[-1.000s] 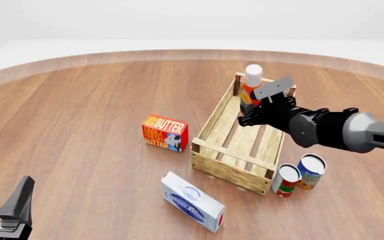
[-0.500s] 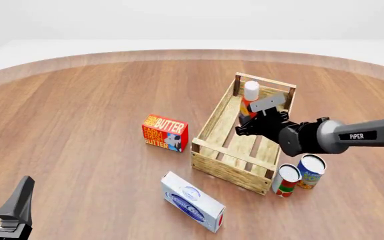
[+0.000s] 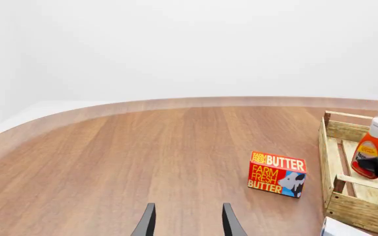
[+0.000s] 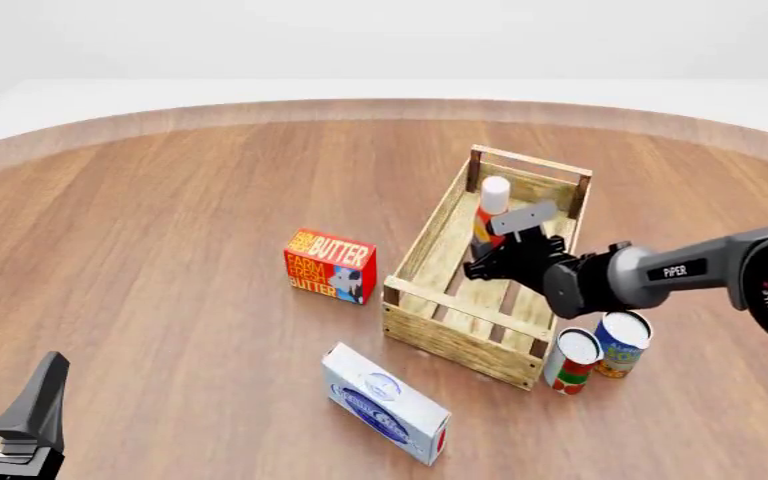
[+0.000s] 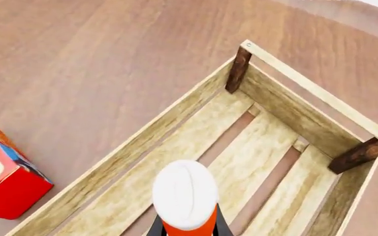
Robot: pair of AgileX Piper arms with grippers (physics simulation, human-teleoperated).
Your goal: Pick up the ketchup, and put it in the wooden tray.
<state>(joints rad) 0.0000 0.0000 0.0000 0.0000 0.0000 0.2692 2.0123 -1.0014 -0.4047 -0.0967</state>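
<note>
The ketchup (image 4: 492, 198), a red-orange bottle with a white cap, stands upright inside the far half of the wooden tray (image 4: 454, 338). My right gripper (image 4: 487, 244) is shut on its lower body. The right wrist view looks down on the ketchup's cap (image 5: 184, 193), a dark finger on each side, over the slatted floor of the wooden tray (image 5: 143, 142). In the left wrist view the ketchup (image 3: 371, 149) shows above the wall of the wooden tray (image 3: 356, 214). At the near left, far from the tray, my left gripper (image 4: 4, 388) is open and holds nothing, as the left gripper (image 3: 187, 223) also shows from its own camera.
A red-orange butter box (image 4: 331, 265) stands left of the tray. A white and blue box (image 4: 387, 402) lies in front of it. A red-and-white can (image 4: 574, 360) and a blue can (image 4: 620, 342) stand at the tray's near right corner.
My right gripper has come down with the ketchup, from above the tray's far rim to inside the tray. The left arm has not moved.
</note>
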